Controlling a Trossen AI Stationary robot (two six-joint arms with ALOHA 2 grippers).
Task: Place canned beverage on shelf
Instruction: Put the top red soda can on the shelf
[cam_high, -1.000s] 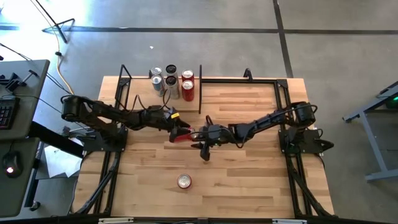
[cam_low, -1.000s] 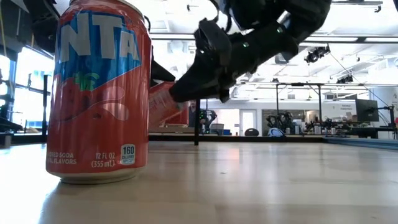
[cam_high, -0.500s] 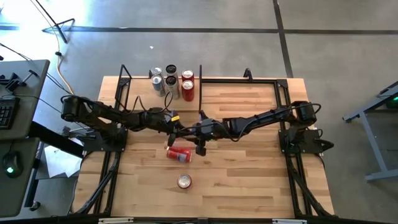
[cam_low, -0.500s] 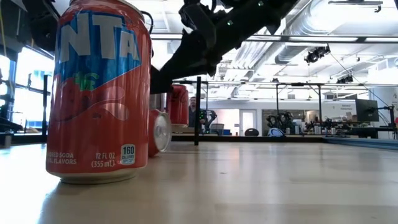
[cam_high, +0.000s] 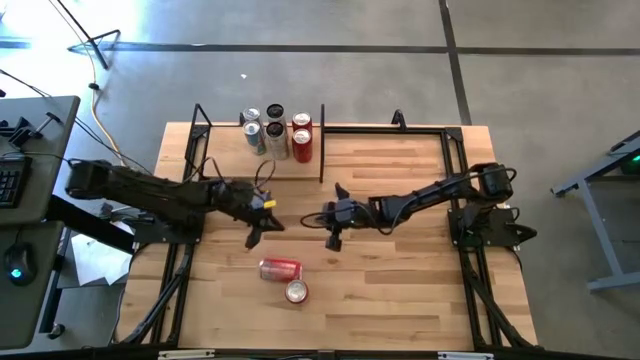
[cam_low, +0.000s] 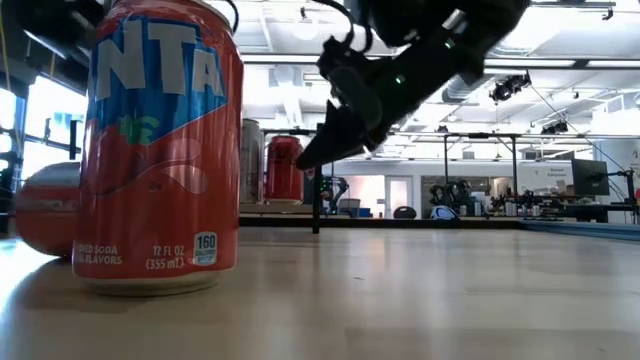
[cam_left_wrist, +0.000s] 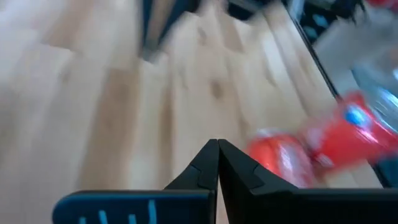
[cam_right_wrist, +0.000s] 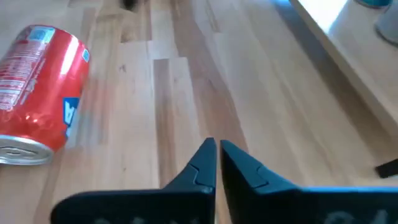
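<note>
Both claws are pressed together and hold nothing: left claw (cam_high: 262, 222) at centre left, right claw (cam_high: 332, 228) at frame centre. A red can (cam_high: 280, 269) lies on its side on the surface (cam_high: 400, 280), lower centre, beside an upright can (cam_high: 296, 292). The shelf (cam_high: 262, 150) at upper centre holds other cans

Keyboard (cam_high: 8, 180), perhaps, on a side desk (cam_high: 45, 120).
</note>
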